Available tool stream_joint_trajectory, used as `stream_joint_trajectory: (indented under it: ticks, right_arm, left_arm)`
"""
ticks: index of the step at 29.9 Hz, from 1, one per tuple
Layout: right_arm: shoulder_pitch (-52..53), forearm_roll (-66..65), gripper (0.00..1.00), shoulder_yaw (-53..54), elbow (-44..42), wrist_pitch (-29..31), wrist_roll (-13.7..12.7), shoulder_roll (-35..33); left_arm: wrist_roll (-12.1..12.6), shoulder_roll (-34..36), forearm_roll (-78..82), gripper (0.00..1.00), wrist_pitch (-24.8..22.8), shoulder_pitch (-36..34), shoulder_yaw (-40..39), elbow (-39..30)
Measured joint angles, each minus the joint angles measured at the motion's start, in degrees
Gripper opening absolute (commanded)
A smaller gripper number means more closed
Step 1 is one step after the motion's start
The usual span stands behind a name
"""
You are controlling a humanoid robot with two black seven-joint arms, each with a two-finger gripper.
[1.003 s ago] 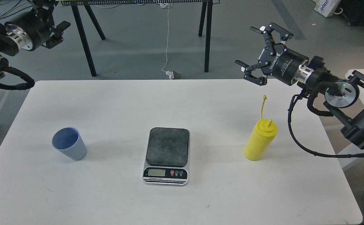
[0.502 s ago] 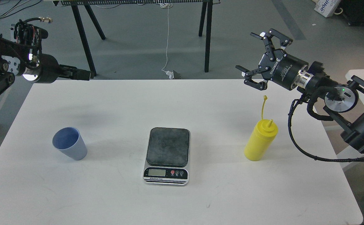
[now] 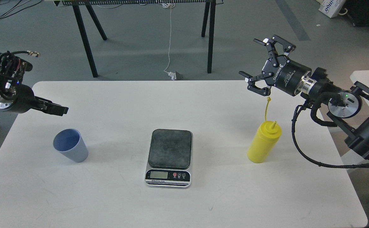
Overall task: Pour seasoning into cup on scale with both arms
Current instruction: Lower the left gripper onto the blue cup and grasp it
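The yellow seasoning bottle [image 3: 263, 144] stands upright on the right of the white table [image 3: 184, 205], its cap strap sticking up. The light-blue cup [image 3: 70, 145] stands empty on the left. The scale [image 3: 169, 152] sits between them with nothing on its dark plate. My right gripper [image 3: 249, 57] is open and empty, above and behind the bottle, its lower finger close to the strap's tip. My left gripper [image 3: 56, 109] is above and just behind the cup, pointing right. It is seen side-on, so its fingers cannot be told apart.
Black trestle legs [image 3: 84, 41] stand on the grey floor behind the table, with a white cable [image 3: 170, 47] hanging between them. Another white surface [image 3: 368, 77] is at the right edge, behind my right arm.
My left arm has swung down from the upper left corner to just above the cup. My right gripper has dropped slightly toward the bottle's strap and stayed open.
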Motion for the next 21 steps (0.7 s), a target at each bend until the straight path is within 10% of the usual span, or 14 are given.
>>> stream_joint_trajectory:
  ticks: [21]
  right_arm:
    - [3.1,-0.3,1.00,2.4,-2.1,0.0,-0.1,1.6]
  left_arm:
    - [0.0,-0.1,-0.3,1.00,0.0,4.6,0.3,-4.9]
